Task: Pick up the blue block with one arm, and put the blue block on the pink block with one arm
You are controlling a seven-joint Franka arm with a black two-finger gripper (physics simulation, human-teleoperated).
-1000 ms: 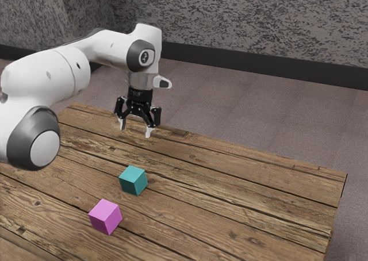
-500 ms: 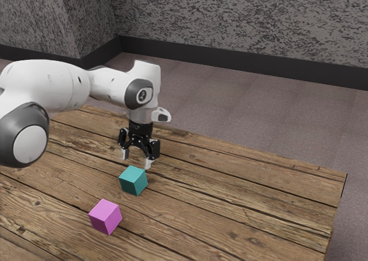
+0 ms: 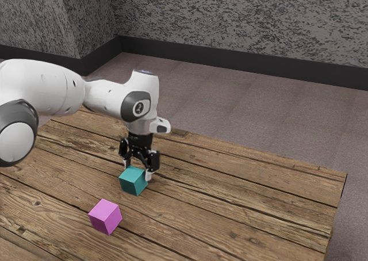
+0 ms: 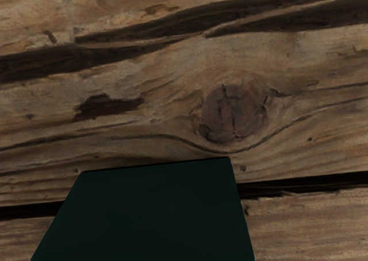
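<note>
Blue block (image 3: 133, 182) sits on the desk (image 3: 247, 198), well in from every edge, with bare planks all round it. Jaws hang spread wide just over its top, gripping nothing. Pink block (image 3: 105, 216) lies near it toward the front edge, apart, clear of the arm.

A weathered wooden plank worktop (image 3: 241, 180) lies under the tool (image 3: 138, 168), with a knot (image 4: 233, 114) and dark cracks (image 4: 172, 28) just below it. Beyond the tool, a grey-brown floor (image 3: 259, 106) meets speckled grey walls (image 3: 241, 19) along a dark baseboard (image 3: 241, 60).
</note>
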